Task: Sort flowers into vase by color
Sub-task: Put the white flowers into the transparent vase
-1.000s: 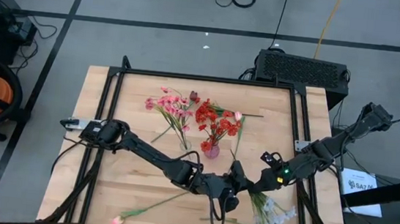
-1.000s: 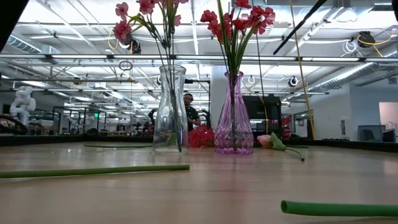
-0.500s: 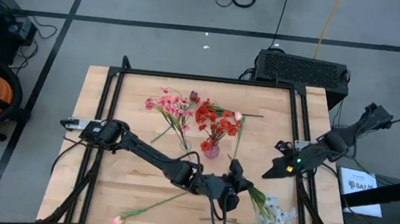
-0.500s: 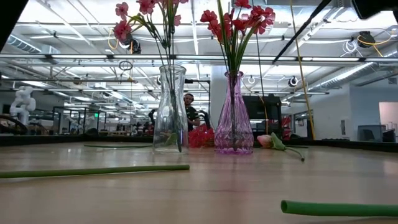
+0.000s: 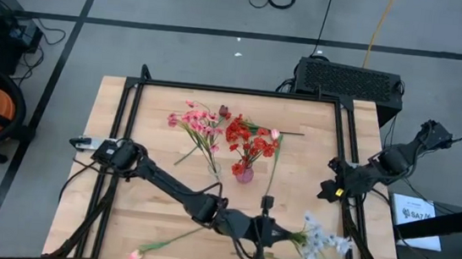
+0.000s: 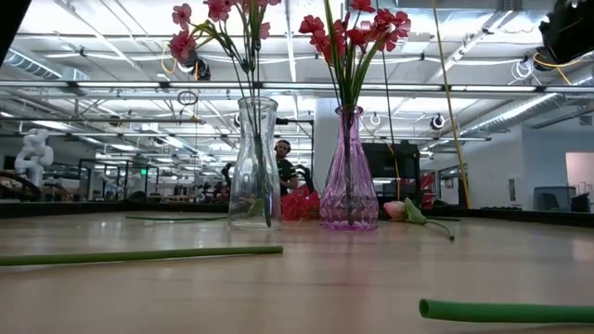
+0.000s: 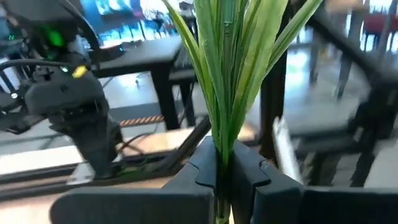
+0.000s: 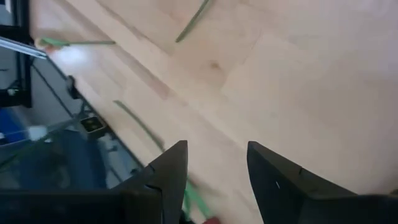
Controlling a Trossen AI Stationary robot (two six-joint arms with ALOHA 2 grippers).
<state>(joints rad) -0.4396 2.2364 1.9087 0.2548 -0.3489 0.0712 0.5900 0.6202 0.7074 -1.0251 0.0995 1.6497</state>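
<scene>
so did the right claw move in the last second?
Yes. The right claw has pulled back from the white flowers toward the table's right edge, empty and open.

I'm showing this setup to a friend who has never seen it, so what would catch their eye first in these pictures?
Probably the two vases mid-table: a clear vase of pink flowers beside a purple vase of red flowers. Next, the left end effector near the front edge, shut on a white spray whose green stems run between its fingers. The right end effector sits open at the table's right edge.
</scene>
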